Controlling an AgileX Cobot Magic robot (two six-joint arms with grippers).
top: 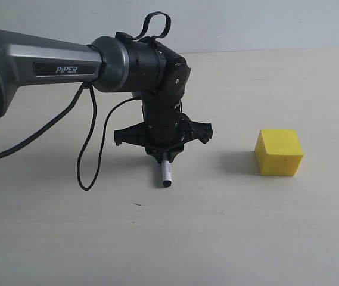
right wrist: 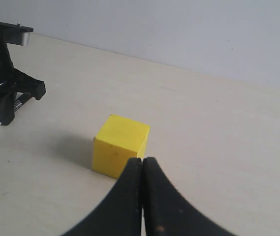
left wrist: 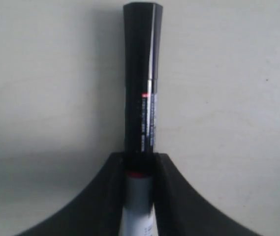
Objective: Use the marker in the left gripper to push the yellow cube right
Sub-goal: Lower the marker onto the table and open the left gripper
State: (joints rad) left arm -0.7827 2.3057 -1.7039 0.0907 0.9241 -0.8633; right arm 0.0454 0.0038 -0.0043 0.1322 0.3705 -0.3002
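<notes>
The yellow cube [top: 279, 152] rests on the pale table at the right of the exterior view; it shows too as the yellow cube [right wrist: 119, 145] in the right wrist view. My left gripper [top: 164, 156] points down, shut on the marker [top: 166, 173], whose black end lies on the table, well left of the cube. In the left wrist view the marker [left wrist: 142, 88] sticks out from between the closed jaws of the left gripper [left wrist: 140, 169]. My right gripper [right wrist: 142, 164] is shut and empty, well away from the cube, out of the exterior view.
The left arm marked PiPER [top: 44, 62] reaches in from the left, with a black cable [top: 89, 149] looping down to the table [top: 217, 232]. A pale wall [right wrist: 179, 29] runs behind the table.
</notes>
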